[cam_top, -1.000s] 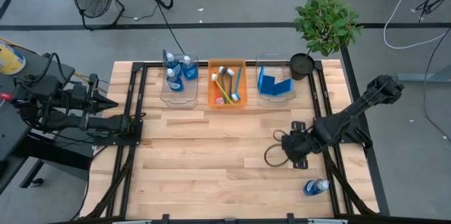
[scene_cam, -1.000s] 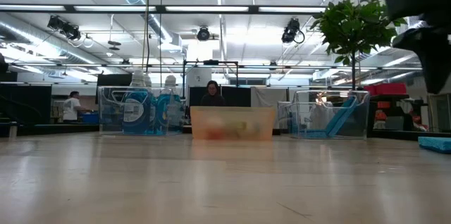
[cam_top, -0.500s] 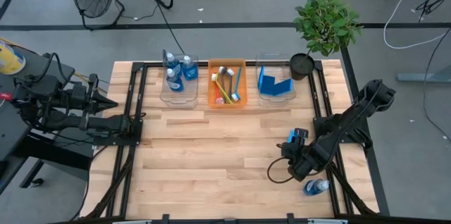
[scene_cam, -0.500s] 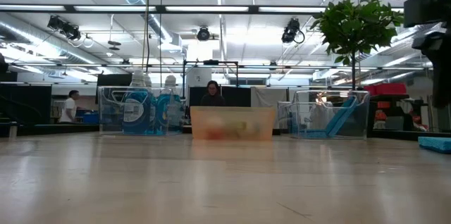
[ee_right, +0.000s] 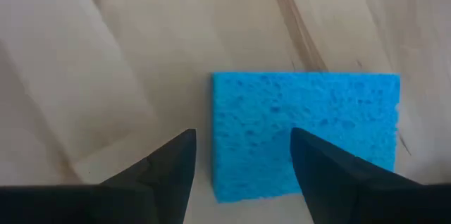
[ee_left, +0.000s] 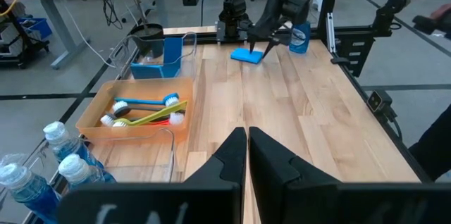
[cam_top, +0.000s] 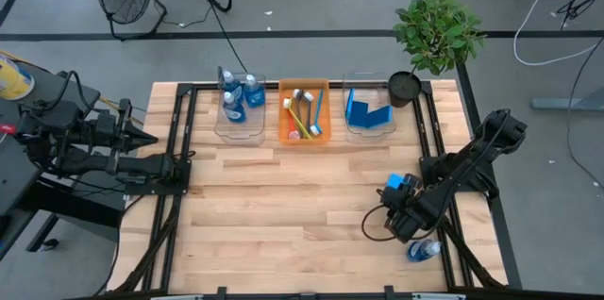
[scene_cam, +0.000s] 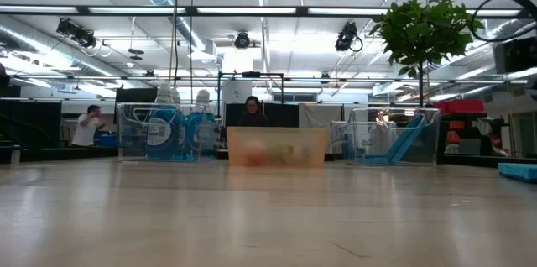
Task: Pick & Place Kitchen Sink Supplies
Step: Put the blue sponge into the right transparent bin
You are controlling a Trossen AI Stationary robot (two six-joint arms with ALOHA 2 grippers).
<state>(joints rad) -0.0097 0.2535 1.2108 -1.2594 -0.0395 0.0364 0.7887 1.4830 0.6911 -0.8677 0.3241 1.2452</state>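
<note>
Right gripper [ee_right: 239, 164] spread wide, hanging just above a flat blue sponge [ee_right: 306, 132] lying on the desk [cam_top: 283, 215] near its right front area, not gripping it. Sponge sits only partly between the two fingers [ee_right: 165, 171] in the wrist view. Loose bottle [cam_top: 424, 250] lies on the desk just beside, nearer the front edge. Left gripper [ee_left: 246, 155] closed, empty, parked at the left desk edge. Bottles, brushes, sponges fill the three back bins [cam_top: 303, 136].

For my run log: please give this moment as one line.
right claw: open, above blue sponge | left claw: shut, waiting at table's left edge
</note>
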